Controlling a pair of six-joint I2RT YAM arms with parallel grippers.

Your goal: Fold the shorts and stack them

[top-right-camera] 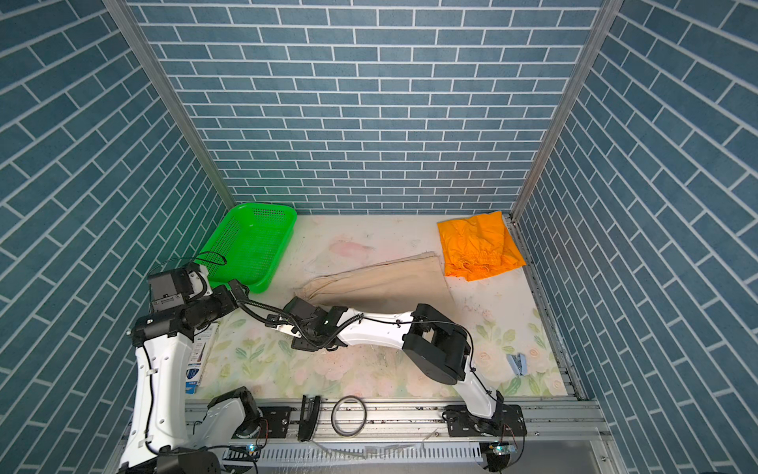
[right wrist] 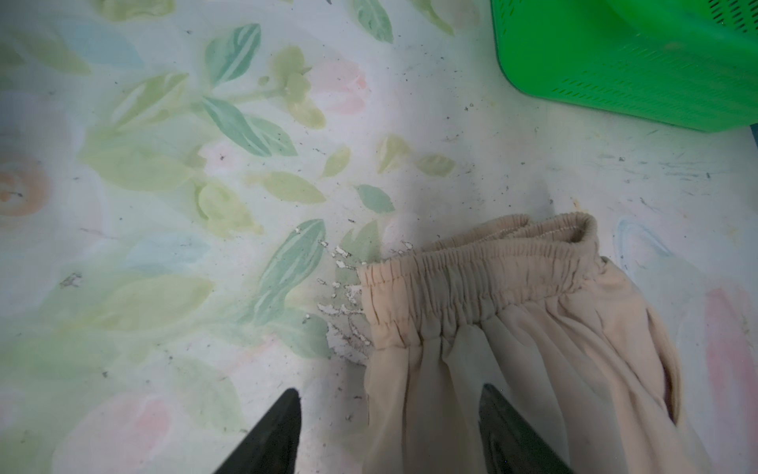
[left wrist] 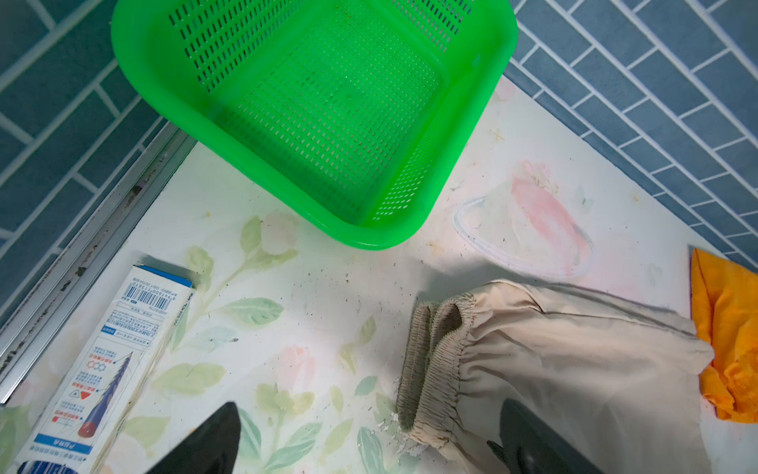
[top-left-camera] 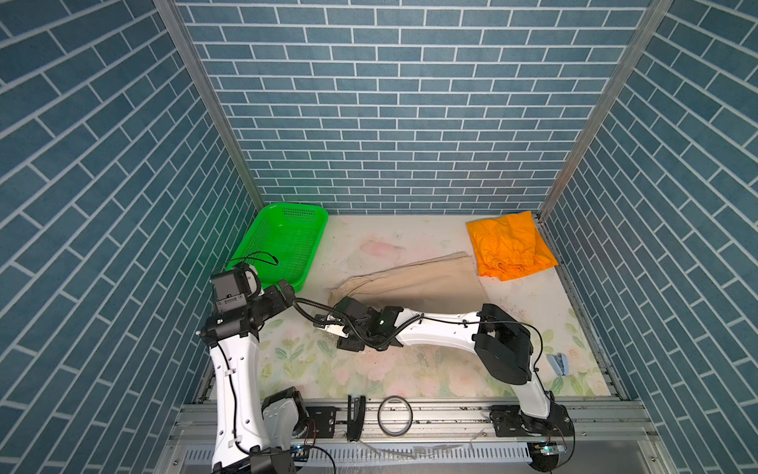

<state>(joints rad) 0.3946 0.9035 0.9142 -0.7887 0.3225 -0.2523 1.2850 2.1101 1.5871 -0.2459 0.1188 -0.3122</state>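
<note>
The beige shorts (top-left-camera: 418, 283) (top-right-camera: 381, 283) lie flat mid-table, folded lengthwise, with the gathered waistband (right wrist: 480, 271) (left wrist: 434, 353) pointing left. The orange shorts (top-left-camera: 510, 246) (top-right-camera: 480, 244) lie folded at the back right corner. My right gripper (top-left-camera: 334, 322) (right wrist: 389, 388) is low at the waistband end and open. One finger is over the beige cloth and one over bare table, and the cloth's edge lies loose between them. My left gripper (top-left-camera: 287, 289) (left wrist: 368, 404) hangs wide open and empty above the table, by the basket's near corner.
A green perforated basket (top-left-camera: 250, 242) (left wrist: 262, 180) stands empty at the back left. A white and blue carton (top-right-camera: 201, 353) (left wrist: 102, 361) lies along the left rail. A small blue stapler (top-left-camera: 558, 363) sits front right. A black stapler (top-left-camera: 356, 414) and a tape ring (top-left-camera: 394, 414) rest on the front rail.
</note>
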